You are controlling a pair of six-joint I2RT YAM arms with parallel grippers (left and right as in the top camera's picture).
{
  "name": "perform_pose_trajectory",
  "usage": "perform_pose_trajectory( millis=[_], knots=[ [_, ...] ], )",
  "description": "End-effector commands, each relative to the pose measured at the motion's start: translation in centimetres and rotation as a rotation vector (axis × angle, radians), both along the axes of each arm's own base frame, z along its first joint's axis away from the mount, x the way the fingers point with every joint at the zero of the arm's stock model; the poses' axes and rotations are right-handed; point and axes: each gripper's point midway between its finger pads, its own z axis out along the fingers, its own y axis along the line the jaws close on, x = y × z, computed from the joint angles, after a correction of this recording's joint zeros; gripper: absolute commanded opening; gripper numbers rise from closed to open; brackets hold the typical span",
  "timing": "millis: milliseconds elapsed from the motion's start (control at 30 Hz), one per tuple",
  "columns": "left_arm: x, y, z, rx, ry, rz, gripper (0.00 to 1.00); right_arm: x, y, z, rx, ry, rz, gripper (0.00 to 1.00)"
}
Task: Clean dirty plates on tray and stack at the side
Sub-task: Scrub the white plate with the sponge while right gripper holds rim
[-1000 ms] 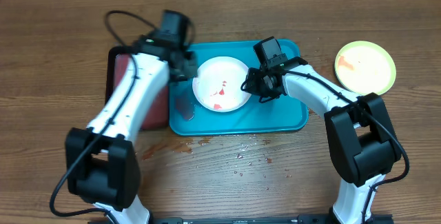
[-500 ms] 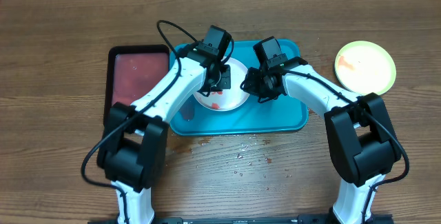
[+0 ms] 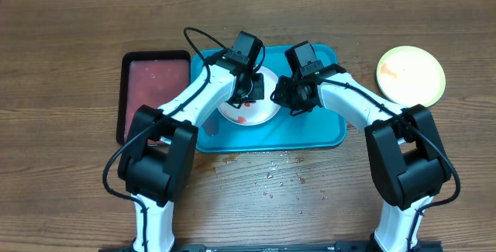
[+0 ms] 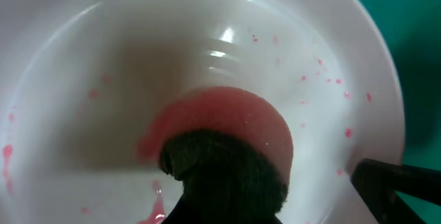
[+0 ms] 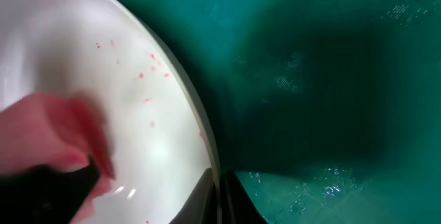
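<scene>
The wooden table (image 3: 77, 50) carries the tray (image 3: 329, 132) near its middle, and all places below are given from this tray. The white plate (image 3: 260, 115) lies inside the tray, in its left half, and it has red smears and small red dots on it. The green plate (image 3: 411, 75) lies on the table, well to the right of the tray. A third plate I cannot find in any view. The black tray (image 3: 155, 81) with reddish liquid stands just beside the left edge of the tray. Some drops (image 3: 271, 176) lie on the table just in front of the tray.

The left gripper (image 3: 249, 95) is closed around a pink sponge (image 4: 241, 124) with a dark back and presses it on the inside of the white plate. The right gripper (image 3: 279, 97) is closed on the right rim of the same plate and pinches it in place.

I judge that the wiping is in progress, because sauce is visible on the plate. The pinch takes only a thin, wet rim, so a strong sponge stroke away from it could pull the plate free, and the plate would then slide on the wet tray. Hard pressure near the plate's edge could tip it. The two wrists are very near above the plate, so a wide stroke to the right may make them collide. The sponge is already pink, so it may only spread the sauce.
</scene>
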Motion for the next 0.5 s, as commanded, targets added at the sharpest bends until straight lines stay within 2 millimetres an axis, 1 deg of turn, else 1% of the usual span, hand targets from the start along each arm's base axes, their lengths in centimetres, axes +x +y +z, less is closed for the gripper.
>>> perform_pose_trajectory(
  millis=[0,133,300,400,467],
  knots=[
    [-0.3,-0.6,-1.5,-0.010,0.039,-0.026,0.04,-0.4,0.4,-0.4,0.011,0.016,0.008,0.04],
    [-1.2,0.2,-2.2,0.037,0.070,-0.061,0.04,-0.4,0.4,-0.4,0.012,0.016,0.008,0.04],
    [-2.5,2.7,-2.6,0.160,0.113,-0.063,0.04,-0.4,0.4,-0.4,0.012,0.016,0.008,0.04],
    [-3.2,3.7,-2.7,0.211,0.139,-0.081,0.04,-0.3,0.4,-0.4,0.012,0.014,0.008,0.04],
    [-3.6,3.8,-2.8,0.219,0.154,-0.093,0.04,-0.3,0.4,-0.4,0.012,0.013,0.008,0.04]
  ],
)
